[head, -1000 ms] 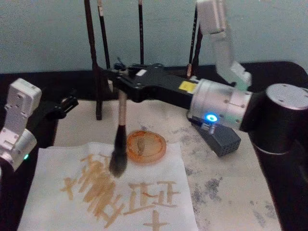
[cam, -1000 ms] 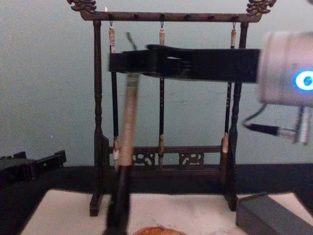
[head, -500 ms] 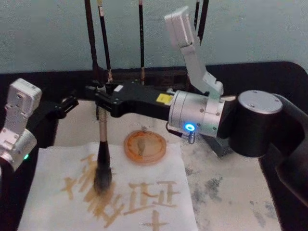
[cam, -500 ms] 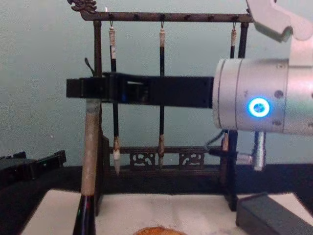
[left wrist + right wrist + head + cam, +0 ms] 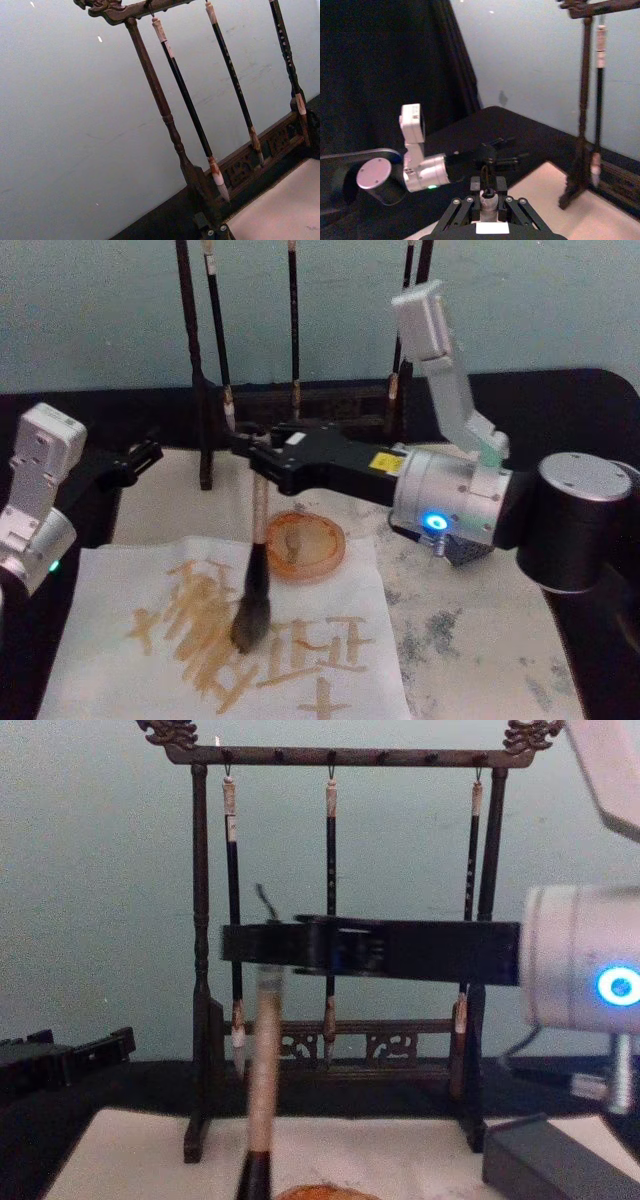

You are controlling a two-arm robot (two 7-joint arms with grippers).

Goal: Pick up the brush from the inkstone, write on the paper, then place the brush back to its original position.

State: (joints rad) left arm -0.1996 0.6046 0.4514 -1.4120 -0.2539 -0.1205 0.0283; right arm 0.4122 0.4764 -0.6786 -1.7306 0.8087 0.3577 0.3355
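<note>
Chest view — brush bristles cut off below.

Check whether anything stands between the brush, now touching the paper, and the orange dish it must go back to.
Nothing visible does. The right end effector holds the brush near upright, bristles on the paper. The orange dish lies close beside it, toward the robot's right. The left end effector sits parked far left.
</note>
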